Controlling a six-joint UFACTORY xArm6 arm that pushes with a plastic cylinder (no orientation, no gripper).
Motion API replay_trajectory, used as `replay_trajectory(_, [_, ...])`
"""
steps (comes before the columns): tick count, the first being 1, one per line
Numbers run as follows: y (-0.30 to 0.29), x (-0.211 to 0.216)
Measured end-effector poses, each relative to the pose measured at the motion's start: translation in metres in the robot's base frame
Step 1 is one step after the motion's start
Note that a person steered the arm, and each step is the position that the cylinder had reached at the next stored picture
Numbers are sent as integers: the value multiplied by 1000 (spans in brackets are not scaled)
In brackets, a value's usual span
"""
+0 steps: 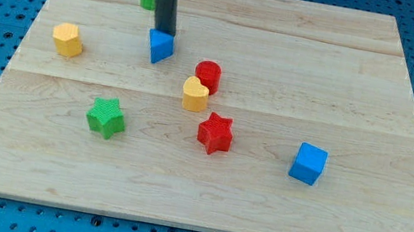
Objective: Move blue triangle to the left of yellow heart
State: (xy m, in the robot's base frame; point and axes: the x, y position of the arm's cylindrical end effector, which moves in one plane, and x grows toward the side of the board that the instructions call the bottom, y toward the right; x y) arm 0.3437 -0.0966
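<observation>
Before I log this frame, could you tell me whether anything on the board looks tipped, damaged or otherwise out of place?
Nothing stands out. My tip sits at the top edge of the blue triangle, which lies up and to the view's left of the yellow heart. The red cylinder touches the heart; the other blocks sit apart and flat on the wooden board.
</observation>
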Motion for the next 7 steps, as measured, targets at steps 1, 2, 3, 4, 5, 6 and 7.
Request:
replay_trajectory(1, [-4,40])
replay_trajectory(2, [-39,37])
replay_trajectory(3, [-107,67])
replay_trajectory(4, [-85,99])
replay_trajectory(5, [-71,89])
replay_trajectory(6, [-57,69])
replay_trajectory(7, [-7,82])
